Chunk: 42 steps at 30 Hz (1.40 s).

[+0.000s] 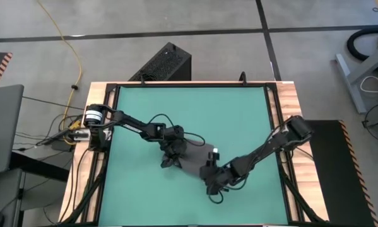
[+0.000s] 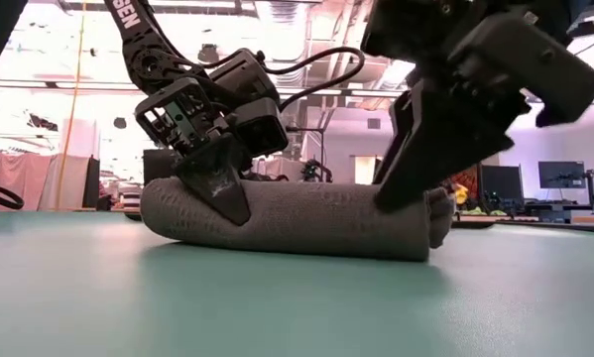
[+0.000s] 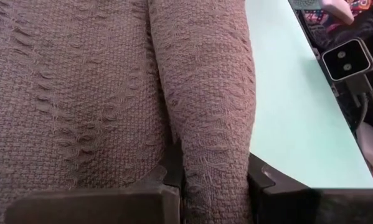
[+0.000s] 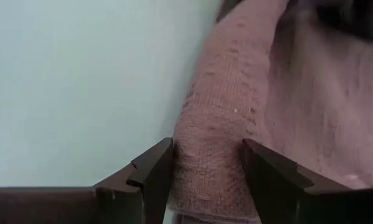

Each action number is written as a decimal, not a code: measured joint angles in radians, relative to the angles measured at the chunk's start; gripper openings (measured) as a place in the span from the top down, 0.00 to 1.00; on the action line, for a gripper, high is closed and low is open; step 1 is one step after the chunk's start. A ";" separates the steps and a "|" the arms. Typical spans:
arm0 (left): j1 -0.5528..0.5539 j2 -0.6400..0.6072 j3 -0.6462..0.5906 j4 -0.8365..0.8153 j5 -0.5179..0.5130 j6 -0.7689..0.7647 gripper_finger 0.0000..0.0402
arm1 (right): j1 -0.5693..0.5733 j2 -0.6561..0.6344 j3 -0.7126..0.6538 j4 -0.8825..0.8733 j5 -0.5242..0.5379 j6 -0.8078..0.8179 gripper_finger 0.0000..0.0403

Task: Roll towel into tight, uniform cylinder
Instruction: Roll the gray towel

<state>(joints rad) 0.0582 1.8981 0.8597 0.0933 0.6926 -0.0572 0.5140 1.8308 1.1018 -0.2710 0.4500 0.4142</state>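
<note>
Towel [image 2: 306, 220] lies partly rolled on the green surface [image 1: 144, 107], near its middle, its roll pointing from one arm toward the other. Both arms reach inward and bend down over it. The left hand [image 3: 214, 183] clamps one end of the roll between its fingers; the right hand [image 4: 206, 177] straddles the other end, fingers not yet closed on it.
</note>
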 joint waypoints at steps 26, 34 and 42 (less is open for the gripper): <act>0.064 -0.279 -0.005 -0.350 -0.085 0.293 0.51 | -0.209 0.050 -0.136 0.214 -0.553 0.136 0.79; -0.005 -0.405 -0.068 -0.243 -0.140 0.302 0.51 | -0.260 0.042 -0.188 0.295 -0.612 0.152 0.79; -0.194 -0.314 -0.163 0.150 -0.418 0.368 0.50 | -0.275 0.043 -0.191 0.318 -0.628 0.210 0.79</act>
<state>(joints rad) -0.1360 1.5845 0.6965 0.2437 0.2746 0.3104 0.2394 1.8740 0.9104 0.0465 -0.1780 0.6239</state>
